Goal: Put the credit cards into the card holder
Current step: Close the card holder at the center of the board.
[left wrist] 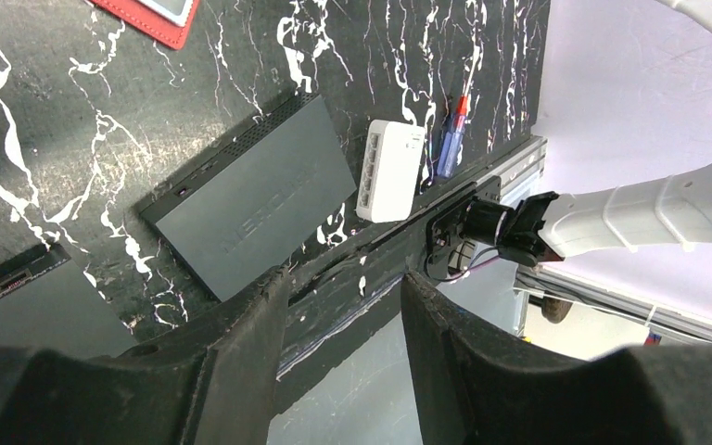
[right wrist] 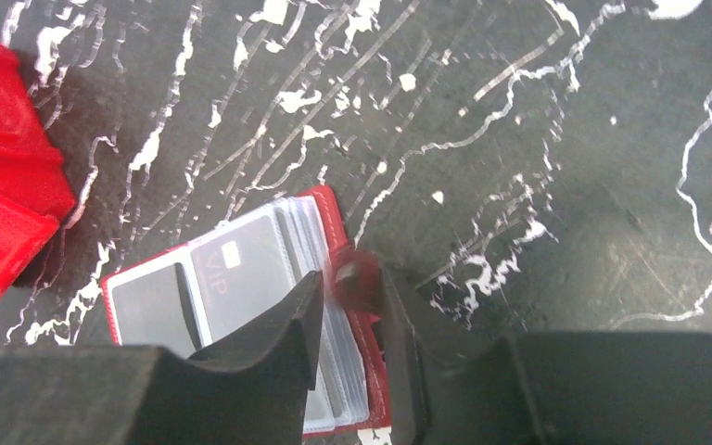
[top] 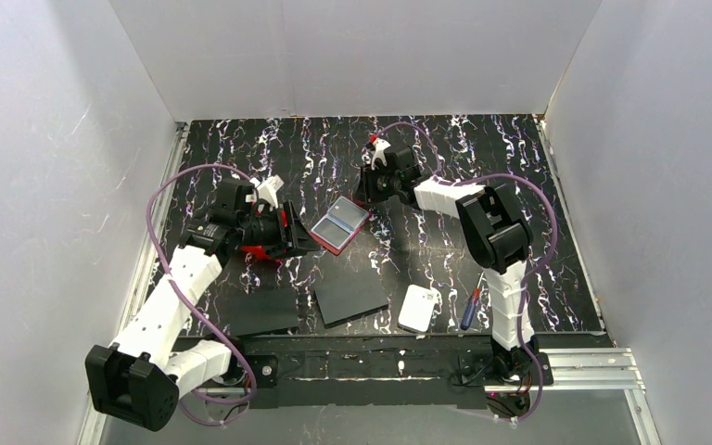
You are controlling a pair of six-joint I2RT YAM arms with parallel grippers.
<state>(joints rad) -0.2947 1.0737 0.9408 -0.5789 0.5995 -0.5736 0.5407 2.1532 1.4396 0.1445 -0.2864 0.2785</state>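
Two grippers mid-table: right gripper (right wrist: 350,280) jaws pinch the tab of the open dark red card holder (right wrist: 332,215), pale grey credit card (right wrist: 241,278) sleeved inside; left gripper (left wrist: 348,283) jaws wide apart, empty.

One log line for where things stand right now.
left gripper: open, empty | right gripper: shut on card holder tab | card holder: open, credit cards in sleeves

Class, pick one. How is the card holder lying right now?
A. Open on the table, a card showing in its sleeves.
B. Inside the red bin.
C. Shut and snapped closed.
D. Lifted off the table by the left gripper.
A: the right wrist view shows the card holder spread open on the table, a VIP card in its clear sleeves, the red bin apart from it.
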